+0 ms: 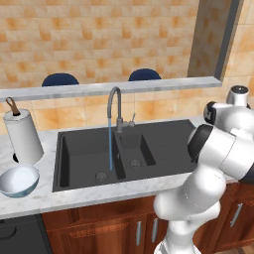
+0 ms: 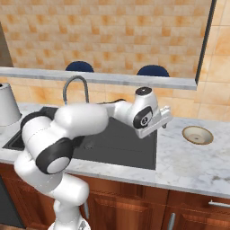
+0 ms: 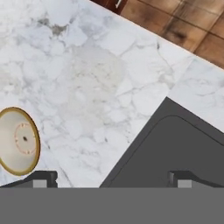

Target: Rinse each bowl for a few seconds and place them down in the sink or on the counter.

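Water runs from the tap (image 1: pixel 115 99) into the sink (image 1: pixel 79 154), ready for rinsing. Claw (image 3: pixel 109 177) hangs over the sink's right edge, fingers wide apart, holding nothing, maybe heading for the tan bowl (image 2: pixel 197 134) on the counter (image 2: pixel 193 161). Blue bowl (image 1: pixel 19 179) waits by the left edge.

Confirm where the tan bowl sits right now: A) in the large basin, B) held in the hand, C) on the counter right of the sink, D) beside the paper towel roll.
C: the tan bowl rests on the counter, right of the sink, apart from the open hand.
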